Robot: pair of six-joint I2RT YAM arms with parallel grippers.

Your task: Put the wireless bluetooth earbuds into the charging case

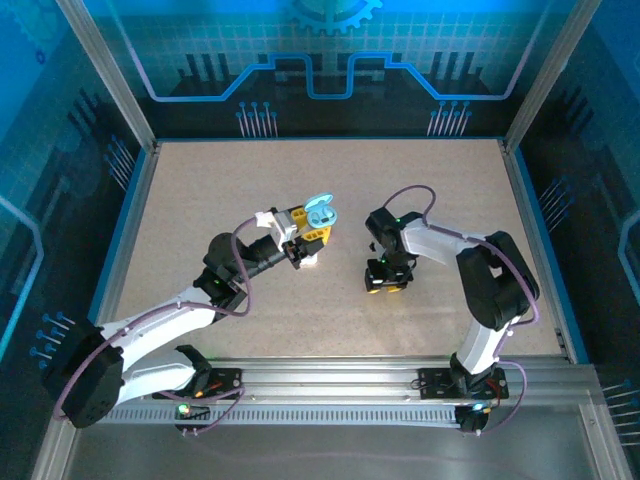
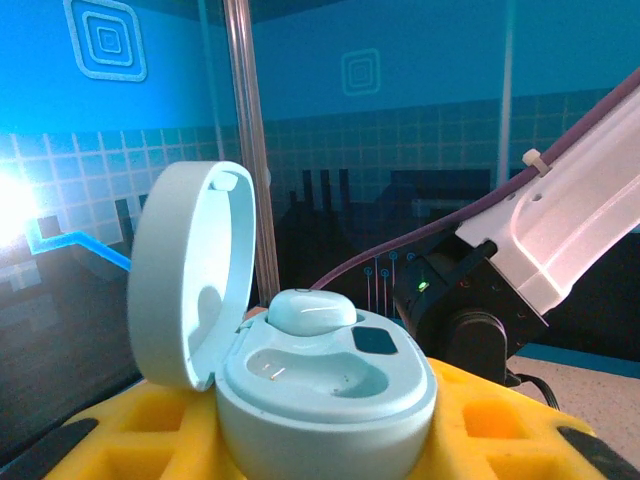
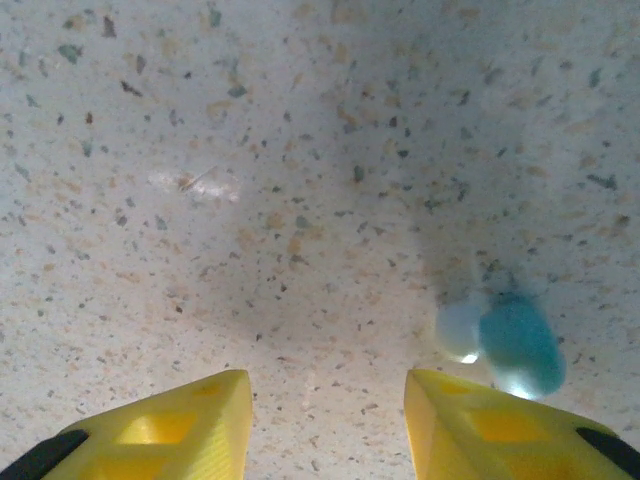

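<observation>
My left gripper (image 1: 303, 238) is shut on the light teal charging case (image 1: 318, 213), holding it above the table with its lid open. In the left wrist view the case (image 2: 330, 400) sits between the yellow fingers (image 2: 95, 435). One teal earbud (image 2: 311, 311) is seated in the far slot and the near slot (image 2: 320, 372) is empty. My right gripper (image 1: 385, 282) points down close to the table, right of the case. In its wrist view the gripper (image 3: 327, 388) is open over bare table, and a teal earbud (image 3: 505, 345) lies just beyond its right finger (image 3: 480, 425), outside the gap.
The speckled table (image 1: 220, 180) is ringed by a metal frame and blue walls. The right arm (image 2: 570, 220) shows behind the case in the left wrist view. A faint pale smudge (image 3: 195, 184) marks the table ahead of the right gripper.
</observation>
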